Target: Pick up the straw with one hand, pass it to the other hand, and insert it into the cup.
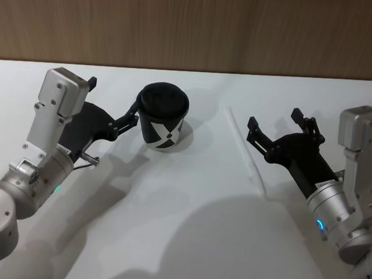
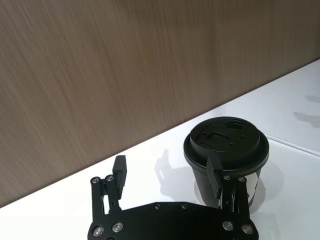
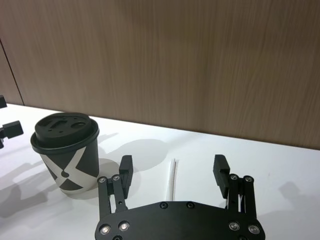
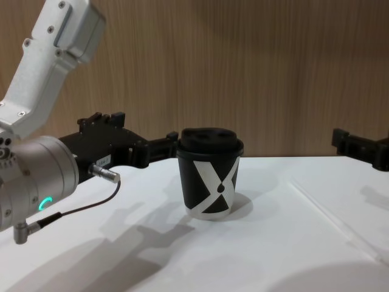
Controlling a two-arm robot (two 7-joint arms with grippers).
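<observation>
Straw (image 1: 244, 151): thin, white, flat on table (image 1: 167, 239) | left gripper (image 1: 113, 98) wide | right gripper (image 1: 274, 119) wide

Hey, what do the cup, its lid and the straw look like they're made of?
Cup: probably paper, matte black with a printed white X. Lid: likely plastic, moulded ridges and a faint sheen. Straw: thin, white, matte; paper or plastic, hard to tell.

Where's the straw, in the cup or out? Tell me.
Out: the straw lies flat on the table, beside the cup and apart from it, ahead of the open right gripper.
</observation>
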